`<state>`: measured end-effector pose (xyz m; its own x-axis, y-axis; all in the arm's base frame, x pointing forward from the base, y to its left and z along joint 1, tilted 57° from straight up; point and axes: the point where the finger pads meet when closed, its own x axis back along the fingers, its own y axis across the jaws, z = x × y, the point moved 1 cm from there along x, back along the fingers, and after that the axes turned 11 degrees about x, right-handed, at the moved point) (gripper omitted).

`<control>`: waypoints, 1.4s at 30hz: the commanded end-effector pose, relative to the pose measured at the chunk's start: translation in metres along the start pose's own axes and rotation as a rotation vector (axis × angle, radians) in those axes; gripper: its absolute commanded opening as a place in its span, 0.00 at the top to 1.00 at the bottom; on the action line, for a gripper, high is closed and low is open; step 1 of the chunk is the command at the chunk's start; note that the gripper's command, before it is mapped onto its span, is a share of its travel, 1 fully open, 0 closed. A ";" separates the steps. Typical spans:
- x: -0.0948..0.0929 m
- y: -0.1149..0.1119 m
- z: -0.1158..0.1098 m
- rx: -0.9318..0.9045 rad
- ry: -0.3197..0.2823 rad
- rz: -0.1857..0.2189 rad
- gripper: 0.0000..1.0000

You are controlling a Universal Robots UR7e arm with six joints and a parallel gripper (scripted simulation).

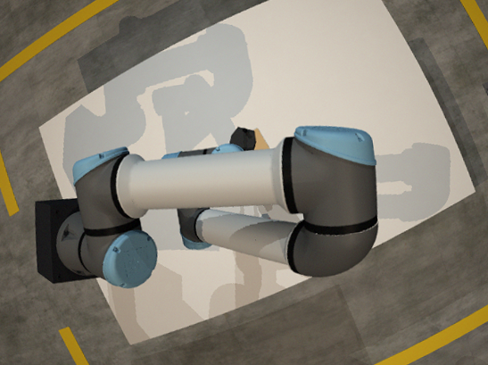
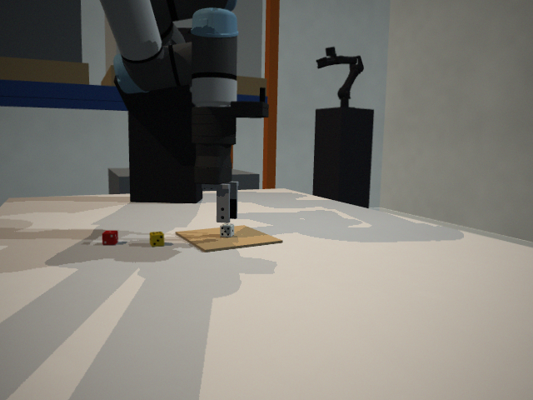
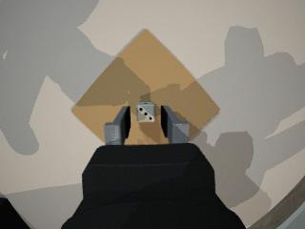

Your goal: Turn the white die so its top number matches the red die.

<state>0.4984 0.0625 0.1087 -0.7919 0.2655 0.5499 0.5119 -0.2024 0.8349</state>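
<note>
The white die (image 2: 226, 230) (image 3: 147, 113) lies flat on the tan mat (image 2: 254, 239) (image 3: 149, 57), with three pips on top in the wrist view. My gripper (image 2: 226, 220) (image 3: 145, 115) is open and hangs just above the die, its fingers to either side of it in the wrist view and not touching it. The red die (image 2: 109, 237) and the yellow die (image 2: 156, 238) lie on the table left of the mat. In the overhead view the arm hides the dice; only a corner of the mat (image 1: 261, 141) shows.
The arm's black base (image 2: 163, 146) stands behind the mat. A black pedestal with a small arm (image 2: 341, 155) stands beyond the table's far right edge. The table (image 2: 344, 301) stretches wide toward the front.
</note>
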 end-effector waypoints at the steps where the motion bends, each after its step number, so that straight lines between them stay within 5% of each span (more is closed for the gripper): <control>1: 0.000 0.000 0.000 0.000 0.001 -0.001 0.30; 11: 0.004 0.000 0.000 0.000 0.001 -0.001 0.30; 28: 0.050 0.000 0.000 0.000 0.001 -0.001 0.30; 42: 0.050 -0.001 0.000 -0.004 -0.020 0.009 0.30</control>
<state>0.4581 0.0760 0.1361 -0.7869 0.2729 0.5535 0.5145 -0.2051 0.8326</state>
